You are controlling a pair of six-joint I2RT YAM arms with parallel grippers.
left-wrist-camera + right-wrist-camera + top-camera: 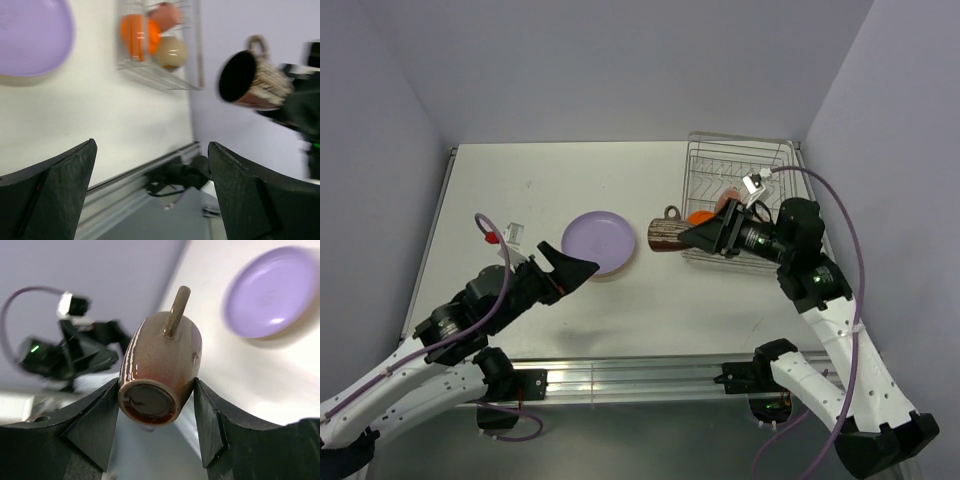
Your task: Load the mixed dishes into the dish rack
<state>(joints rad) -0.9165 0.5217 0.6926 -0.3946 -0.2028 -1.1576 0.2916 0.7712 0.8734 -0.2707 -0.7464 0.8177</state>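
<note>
My right gripper (692, 236) is shut on a glossy brown-pink mug (666, 235) with a dark inside and a handle. It holds the mug on its side above the table, just left of the silver wire dish rack (735, 165). In the right wrist view the mug's base (150, 402) sits between the fingers. The rack holds an orange bowl (135, 32), a whitish bowl (171, 52) and a pink rounded piece (166, 15). The lilac plate (603, 241) lies flat on the table. My left gripper (582, 268) is open and empty, just near of the plate.
A small red piece (492, 238) and a small white piece (515, 232) sit on my left arm by its cable. Walls close in the table on three sides. A metal rail (640, 375) runs along the near edge.
</note>
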